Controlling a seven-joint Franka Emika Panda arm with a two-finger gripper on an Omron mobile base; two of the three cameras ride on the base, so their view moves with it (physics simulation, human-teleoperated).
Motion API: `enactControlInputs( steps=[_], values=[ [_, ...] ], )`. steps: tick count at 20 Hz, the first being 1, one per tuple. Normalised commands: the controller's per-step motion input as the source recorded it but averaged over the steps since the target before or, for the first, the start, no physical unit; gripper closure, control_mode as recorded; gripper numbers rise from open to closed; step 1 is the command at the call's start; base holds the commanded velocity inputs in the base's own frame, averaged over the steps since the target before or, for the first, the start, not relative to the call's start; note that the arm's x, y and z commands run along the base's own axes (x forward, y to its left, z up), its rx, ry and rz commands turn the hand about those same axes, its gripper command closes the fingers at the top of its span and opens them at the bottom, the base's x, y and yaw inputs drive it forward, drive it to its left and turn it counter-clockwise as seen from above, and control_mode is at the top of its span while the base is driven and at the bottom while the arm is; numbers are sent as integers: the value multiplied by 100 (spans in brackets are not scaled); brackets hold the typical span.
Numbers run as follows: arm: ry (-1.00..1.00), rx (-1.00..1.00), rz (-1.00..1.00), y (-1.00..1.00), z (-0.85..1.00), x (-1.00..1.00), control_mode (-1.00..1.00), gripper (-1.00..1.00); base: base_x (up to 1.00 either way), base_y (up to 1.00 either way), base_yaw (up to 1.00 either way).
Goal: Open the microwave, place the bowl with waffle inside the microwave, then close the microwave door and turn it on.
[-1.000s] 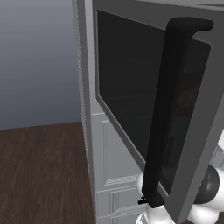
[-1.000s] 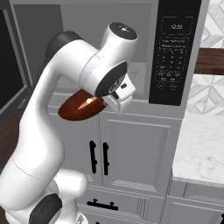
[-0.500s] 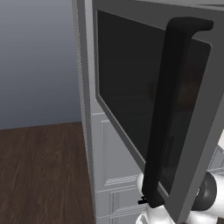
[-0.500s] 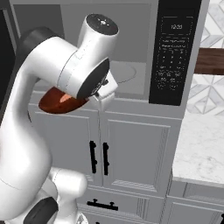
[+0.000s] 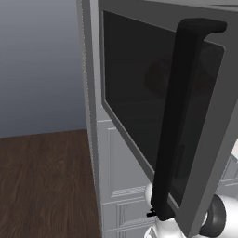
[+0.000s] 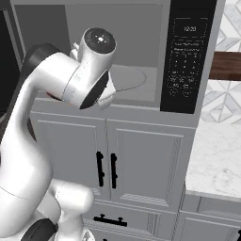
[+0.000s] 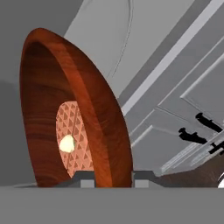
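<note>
The microwave [image 6: 141,28] stands open, its bare cavity and round glass turntable [image 6: 129,77] in sight beside the dark control panel [image 6: 188,56]. The microwave door [image 5: 135,93] is swung wide out to the left, with its thick black handle [image 5: 179,121] facing the left base camera. My gripper [image 7: 114,178] is shut on the rim of the bowl [image 7: 48,122], a brown wooden one seen edge-on with the waffle [image 7: 76,140] inside. In the right base view my arm covers the bowl except a reddish sliver [image 6: 52,96] at the cavity's left front.
Below the microwave are grey panelled cabinet doors [image 6: 141,169] with small black handles [image 6: 106,169]. A marble counter [image 6: 216,160] lies to the right. Dark wood floor [image 5: 42,186] spreads left of the cabinet column. The open door juts into the space on the left.
My arm has swung up and to the left, carrying the bowl from below the cavity's front to its left opening. The bowl is now mostly behind my arm.
</note>
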Motion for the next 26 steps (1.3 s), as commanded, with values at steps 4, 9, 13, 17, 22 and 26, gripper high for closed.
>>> enactControlInputs(
  steps=[4,9,13,17,22,26],
  values=[
    [-10,14,-20,10,-9,94,-100,100,0,0,0],
    [-1,14,-13,4,-1,100,-100,100,0,0,0],
    [2,7,0,3,-26,100,-100,100,0,0,0],
    [8,10,0,-2,-31,94,-100,100,0,0,0],
    [1,7,0,-1,-35,74,-100,100,0,0,0],
    [5,1,0,0,-8,25,-100,-100,0,0,0]
  ],
)
